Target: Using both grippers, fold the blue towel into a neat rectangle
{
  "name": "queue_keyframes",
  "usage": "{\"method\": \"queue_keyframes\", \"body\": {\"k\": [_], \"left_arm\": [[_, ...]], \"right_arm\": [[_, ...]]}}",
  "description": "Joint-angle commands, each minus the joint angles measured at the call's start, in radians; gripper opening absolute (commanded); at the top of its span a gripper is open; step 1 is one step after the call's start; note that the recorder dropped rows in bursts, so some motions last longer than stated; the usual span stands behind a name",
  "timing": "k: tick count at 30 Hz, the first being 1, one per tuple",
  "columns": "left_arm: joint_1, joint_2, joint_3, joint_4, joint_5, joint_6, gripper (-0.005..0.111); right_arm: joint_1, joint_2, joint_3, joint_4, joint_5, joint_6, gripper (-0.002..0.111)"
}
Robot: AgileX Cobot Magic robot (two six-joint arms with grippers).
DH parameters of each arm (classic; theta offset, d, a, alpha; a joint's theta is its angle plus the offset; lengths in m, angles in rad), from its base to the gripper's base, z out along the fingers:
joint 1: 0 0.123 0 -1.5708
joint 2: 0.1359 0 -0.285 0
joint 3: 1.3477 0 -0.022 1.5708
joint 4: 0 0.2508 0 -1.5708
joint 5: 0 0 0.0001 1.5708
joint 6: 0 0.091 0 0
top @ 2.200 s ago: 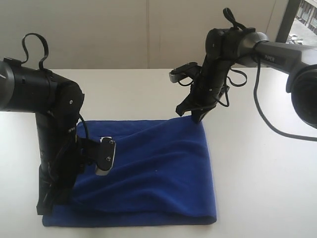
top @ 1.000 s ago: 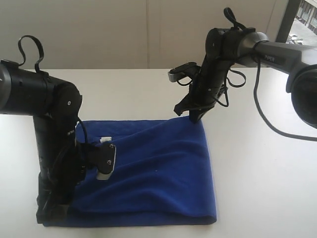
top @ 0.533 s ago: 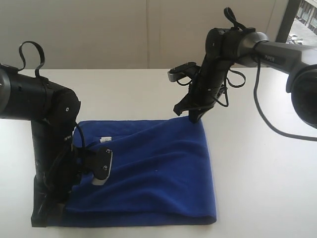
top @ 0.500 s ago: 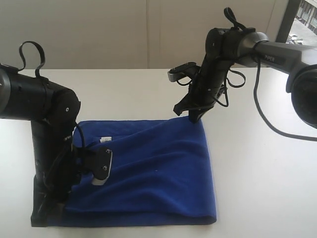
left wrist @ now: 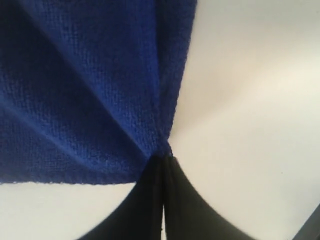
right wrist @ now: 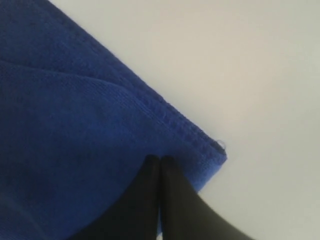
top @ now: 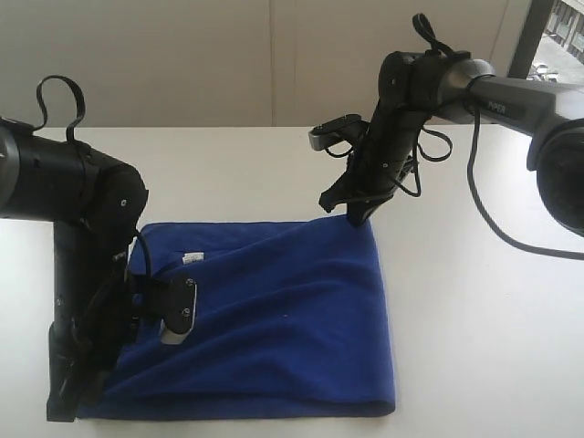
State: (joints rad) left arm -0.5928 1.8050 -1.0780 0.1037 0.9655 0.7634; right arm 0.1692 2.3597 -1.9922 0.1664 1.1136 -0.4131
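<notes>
End effectors (top: 66, 407) (top: 358, 216), blue towel (top: 292, 310), white table (top: 474, 319), wall (top: 182, 64)

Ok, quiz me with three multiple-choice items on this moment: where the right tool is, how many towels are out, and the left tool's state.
1. Where does the right tool hold the blue towel?
A. a near corner
B. the far right corner, as the exterior view shows it
C. the middle

2. How many towels lie on the white table?
A. one
B. two
C. three

3. The left tool is:
A. wide open
B. shut on a towel corner
C. shut on nothing

Answers:
1 B, it pinches that stitched corner.
2 A, only one blue cloth shows.
3 B, the cloth puckers into its closed tip.
</notes>
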Motion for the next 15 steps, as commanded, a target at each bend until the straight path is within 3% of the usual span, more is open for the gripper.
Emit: {"method": "queue_keyframes", "body": {"k": [1, 15], "left_arm": [[0.003, -0.067, 0.008, 0.047, 0.053, -0.125, 0.000], [0.003, -0.136, 0.082, 0.002, 0.003, -0.113, 0.000]], "right_arm": [[-0.006, -0.006, -0.010, 0.001, -0.005, -0.014, 0.000], [-0.006, -0.006, -0.010, 0.004, 0.002, -0.014, 0.000]]}}
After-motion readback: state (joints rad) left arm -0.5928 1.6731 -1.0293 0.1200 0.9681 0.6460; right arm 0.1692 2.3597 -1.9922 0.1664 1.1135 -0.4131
